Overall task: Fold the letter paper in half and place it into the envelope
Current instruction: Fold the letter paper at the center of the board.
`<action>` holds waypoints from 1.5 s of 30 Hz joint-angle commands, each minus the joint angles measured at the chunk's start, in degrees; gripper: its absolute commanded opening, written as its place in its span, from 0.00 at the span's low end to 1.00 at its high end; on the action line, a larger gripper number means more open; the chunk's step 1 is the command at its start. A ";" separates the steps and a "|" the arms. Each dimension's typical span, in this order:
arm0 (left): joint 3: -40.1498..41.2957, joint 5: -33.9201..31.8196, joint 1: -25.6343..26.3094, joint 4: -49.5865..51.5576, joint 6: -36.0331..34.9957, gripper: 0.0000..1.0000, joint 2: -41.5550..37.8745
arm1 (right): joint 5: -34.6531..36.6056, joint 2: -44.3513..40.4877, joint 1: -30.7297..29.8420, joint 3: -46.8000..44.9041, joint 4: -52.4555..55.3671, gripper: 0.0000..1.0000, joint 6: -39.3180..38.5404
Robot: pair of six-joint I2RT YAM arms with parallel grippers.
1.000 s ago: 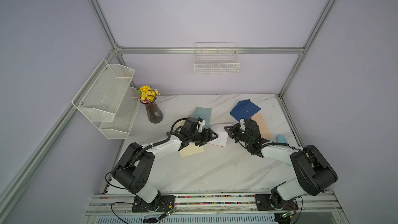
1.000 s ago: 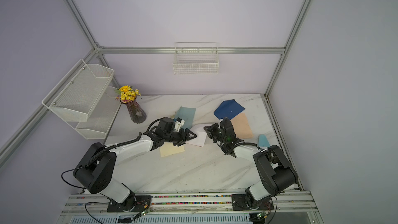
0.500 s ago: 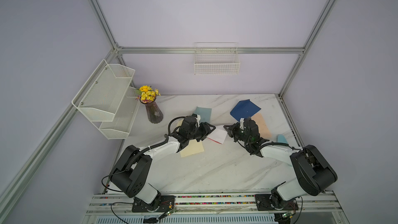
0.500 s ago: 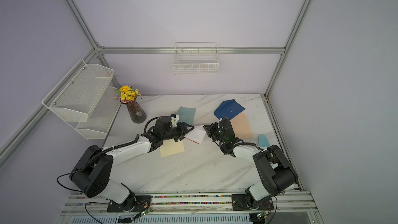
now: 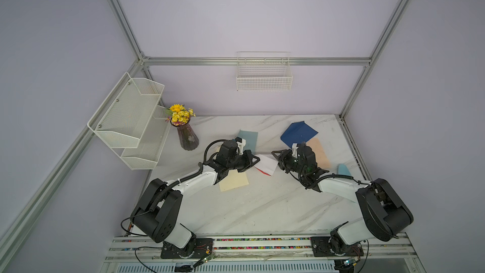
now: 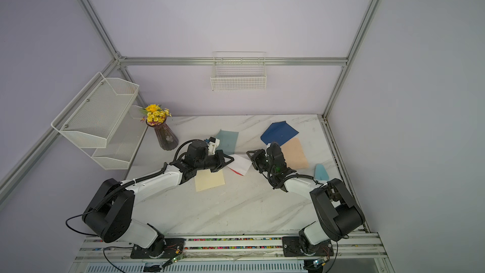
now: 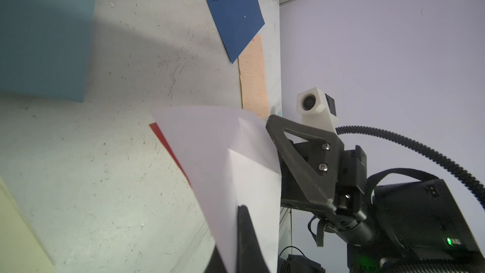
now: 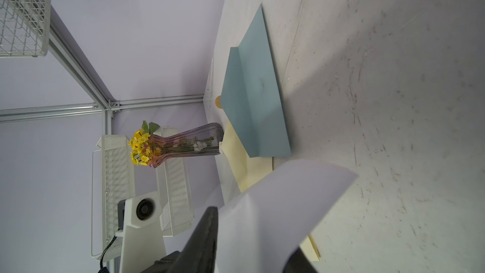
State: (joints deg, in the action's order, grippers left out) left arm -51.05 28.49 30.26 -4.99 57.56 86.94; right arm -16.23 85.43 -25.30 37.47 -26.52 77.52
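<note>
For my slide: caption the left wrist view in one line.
Left claw pinches the white letter paper, right claw at its opposite edge, blue envelope lying beyond on the marble table.

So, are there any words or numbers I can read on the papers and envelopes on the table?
None can be read anywhere.
white paper: blank on the side that shows.
orange paper: faint lines or marks, too small to read.
blue envelope: no writing, only a tiny white speck.
</note>
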 commanded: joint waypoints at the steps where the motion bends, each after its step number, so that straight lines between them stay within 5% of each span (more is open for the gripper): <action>1: -2.08 7.94 -1.35 5.30 -11.71 0.00 -2.36 | -2.22 -1.11 -0.06 1.28 0.32 0.35 -1.88; 10: -3.58 14.02 -3.18 16.92 -30.93 0.00 -4.31 | -8.25 1.24 0.04 2.62 -0.17 0.19 -3.52; 14: -3.73 15.32 -4.18 18.11 -32.84 0.04 -4.10 | -8.43 0.38 0.03 2.32 0.53 0.01 -3.84; 18: -2.03 15.01 -5.39 11.28 -22.56 0.73 -3.43 | -7.71 0.35 0.00 3.25 1.45 0.00 -4.14; 22: -0.35 10.85 -5.39 3.89 -7.88 1.00 -3.35 | -5.12 0.77 0.04 4.85 2.13 0.00 -4.35; 28: 3.87 4.72 -5.17 -3.61 10.68 1.00 -5.03 | -2.18 3.83 0.01 7.29 0.60 0.00 -3.01; 35: 2.00 -8.92 -5.08 15.03 13.73 1.00 -15.00 | 0.36 6.66 0.05 9.74 -0.80 0.00 -1.78; 45: 0.75 -19.46 -2.04 14.34 24.24 1.00 -17.10 | 5.55 9.91 0.04 11.22 -5.99 0.00 4.69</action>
State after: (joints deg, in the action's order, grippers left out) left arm -48.12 14.79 27.07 9.82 77.34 69.32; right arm -14.06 94.78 -25.19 47.86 -28.29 78.24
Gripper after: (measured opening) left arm 0.997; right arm 0.049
